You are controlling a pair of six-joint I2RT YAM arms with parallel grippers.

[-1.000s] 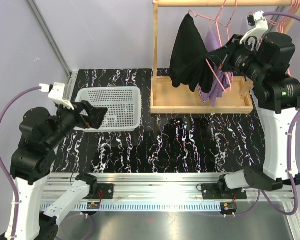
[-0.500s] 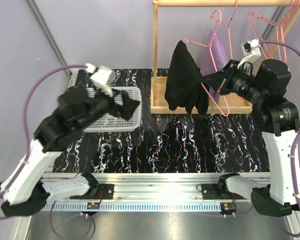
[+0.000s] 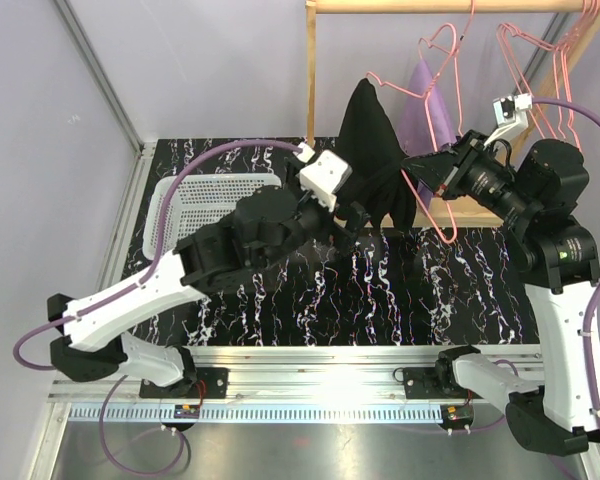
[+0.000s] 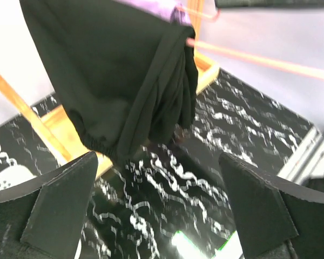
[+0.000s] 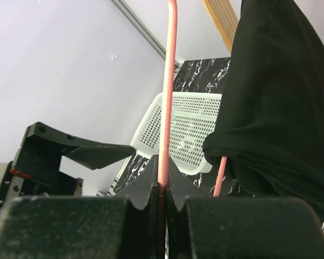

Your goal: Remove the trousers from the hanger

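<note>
Having swung across the desk [image 3: 400, 290] from beside the white basket [image 3: 175, 190] within the last second, now still nearing the black trousers [image 4: 124, 70], left fingers [image 4: 59, 199] spread to their widest and grasping nothing. Seen from the left wrist: dark cloth hanging ahead of and above both finger pads, its gathered lower edge lined up with the gap between them, not yet touched. Clenched hard on the wire of the pink hanger [image 5: 167, 81] meanwhile, right fingers [image 5: 175, 186] lowered a little and drawn toward the near edge over the same second, carrying the hanger along without letting go. Seen from the right wrist: wire standing upright out of the pinch, black cloth draped just to the right of it and above the fingertips. Beyond the right fingers, toward the wooden rack [image 3: 310, 80], light purple trousers [image 3: 420, 100] on a separate hanger, untouched. Judged from this arrangement: hanger steadied on one side, free side brought within reach, so approach essentially finished and grasp of the cloth next. Nothing yet removed; black trousers draped over the hanger as before, purple pair to follow.
</note>
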